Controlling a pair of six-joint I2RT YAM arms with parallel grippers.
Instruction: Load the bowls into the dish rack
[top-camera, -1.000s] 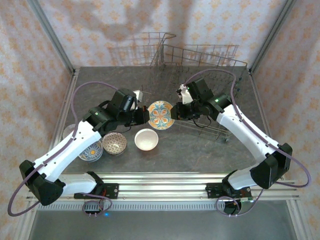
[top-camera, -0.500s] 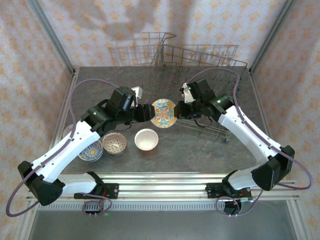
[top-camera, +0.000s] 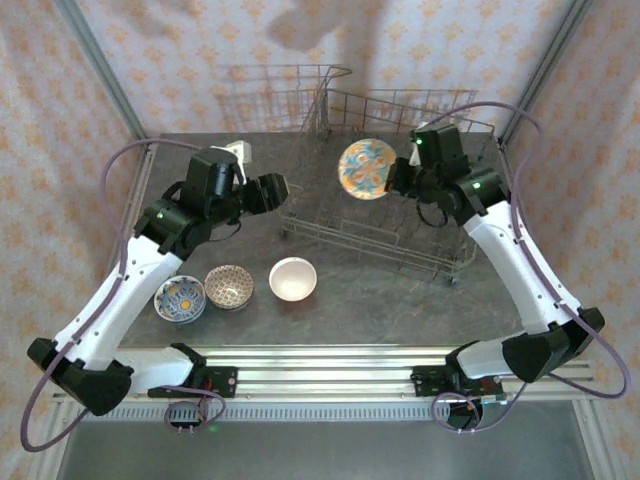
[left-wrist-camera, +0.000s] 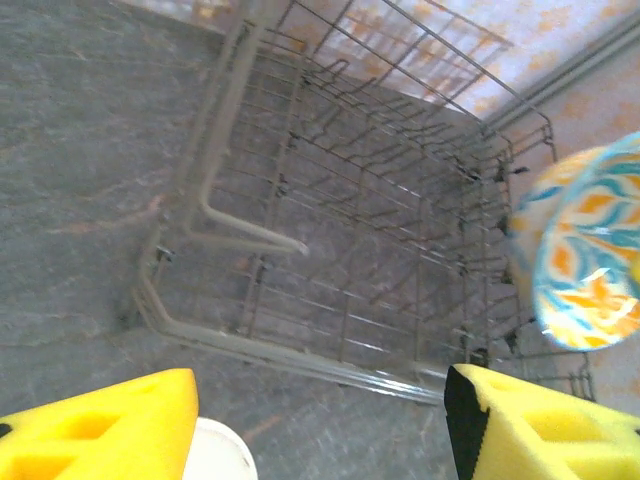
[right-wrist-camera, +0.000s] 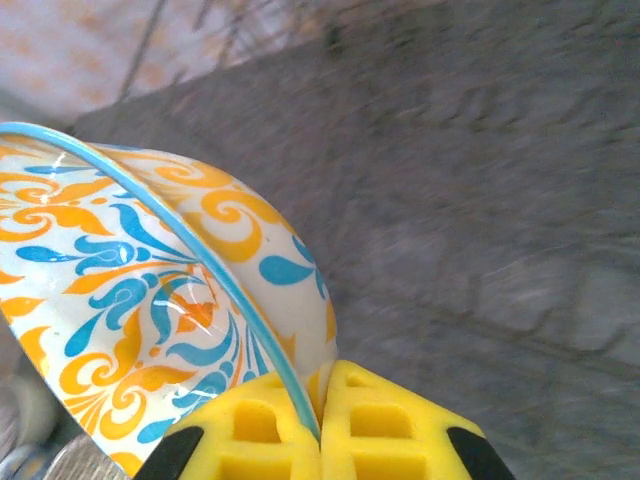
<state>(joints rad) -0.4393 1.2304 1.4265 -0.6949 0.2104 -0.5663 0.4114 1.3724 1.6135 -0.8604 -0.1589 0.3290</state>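
Orange-and-blue bowl (top-camera: 364, 168) has passed from the left gripper (top-camera: 276, 190), whose fingers now spread empty just left of the dish rack (top-camera: 372, 252). The right gripper (right-wrist-camera: 320, 405) pinches its rim, apparently above the rack's far side, ready for lowering.

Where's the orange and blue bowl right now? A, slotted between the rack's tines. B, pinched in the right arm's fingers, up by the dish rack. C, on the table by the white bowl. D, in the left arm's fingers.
B: the right fingers clamp the rim of the orange-and-blue bowl, held in the air by the dish rack.
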